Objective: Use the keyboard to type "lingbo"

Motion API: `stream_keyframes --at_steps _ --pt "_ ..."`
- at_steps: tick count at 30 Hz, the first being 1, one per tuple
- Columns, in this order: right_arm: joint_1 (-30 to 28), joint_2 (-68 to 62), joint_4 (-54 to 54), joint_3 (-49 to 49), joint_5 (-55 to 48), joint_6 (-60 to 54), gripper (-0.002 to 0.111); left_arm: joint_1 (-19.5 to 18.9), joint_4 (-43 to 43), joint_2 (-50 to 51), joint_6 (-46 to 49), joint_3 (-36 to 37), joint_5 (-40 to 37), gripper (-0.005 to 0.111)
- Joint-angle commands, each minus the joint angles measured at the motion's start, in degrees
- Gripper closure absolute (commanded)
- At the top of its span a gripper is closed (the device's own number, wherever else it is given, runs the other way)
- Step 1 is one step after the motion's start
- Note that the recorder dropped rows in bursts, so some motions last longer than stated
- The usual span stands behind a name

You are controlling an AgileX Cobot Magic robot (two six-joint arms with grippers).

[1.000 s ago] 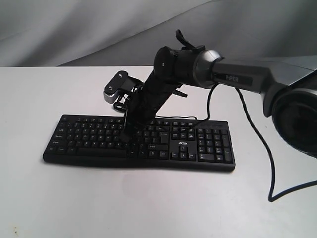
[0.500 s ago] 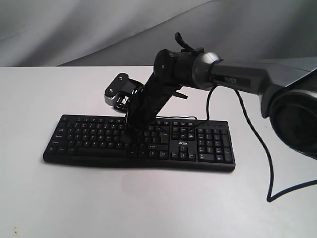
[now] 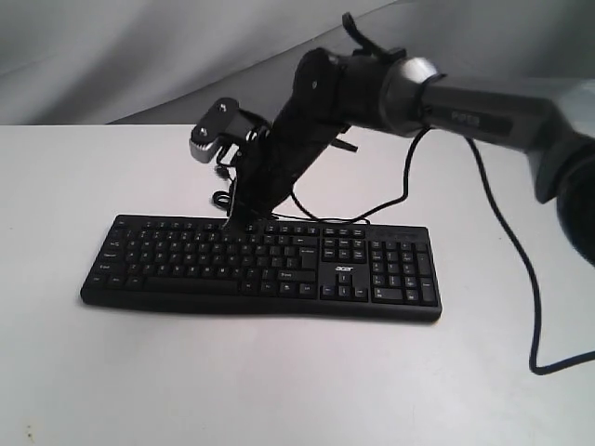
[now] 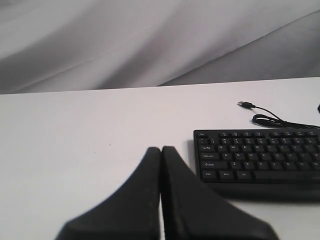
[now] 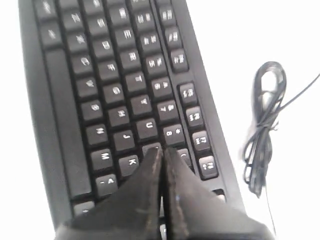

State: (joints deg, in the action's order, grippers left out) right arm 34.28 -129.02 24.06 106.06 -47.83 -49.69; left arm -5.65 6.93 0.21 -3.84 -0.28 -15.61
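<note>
The long black keyboard with white legends lies on the white table, number pad to the right. My right gripper is shut with nothing in it. It reaches down from the right, its tip at the keyboard's upper rows, left of middle. In the right wrist view the shut right gripper points at a key next to U and above K on the keyboard; contact cannot be told. My left gripper is shut and empty, hovering over bare table beside the keyboard's left end. It does not show in the exterior view.
The keyboard's thin black USB cable lies coiled on the table behind the keyboard, its plug loose. The same cable coil shows in the right wrist view. The right arm's own black cable hangs down at the right. Grey cloth backs the table.
The right gripper has risen and drawn back from the lower middle rows toward the keyboard's upper rows. The arm's wrist sits higher. The keyboard has not moved.
</note>
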Motion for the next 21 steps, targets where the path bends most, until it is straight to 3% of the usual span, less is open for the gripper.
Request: stream_keyframes --at_steps 1,6,16,21 --pt "-0.48 7.38 -1.64 -0.26 -4.03 2.22 0.108 -0.06 -0.21 -0.21 -0.12 0.28 0.39 0.106" --pt "-0.48 19.41 -2.13 -4.31 -3.81 3.67 0.108 -0.06 -0.21 -0.21 -0.12 0.28 0.39 0.106" --pt "-0.48 48.32 -2.22 -28.87 16.48 6.34 0.108 -0.06 -0.21 -0.21 -0.12 0.28 0.39 0.106" --pt "-0.48 59.26 -2.63 -37.06 16.44 10.76 0.108 -0.06 -0.21 -0.21 -0.12 0.28 0.39 0.106"
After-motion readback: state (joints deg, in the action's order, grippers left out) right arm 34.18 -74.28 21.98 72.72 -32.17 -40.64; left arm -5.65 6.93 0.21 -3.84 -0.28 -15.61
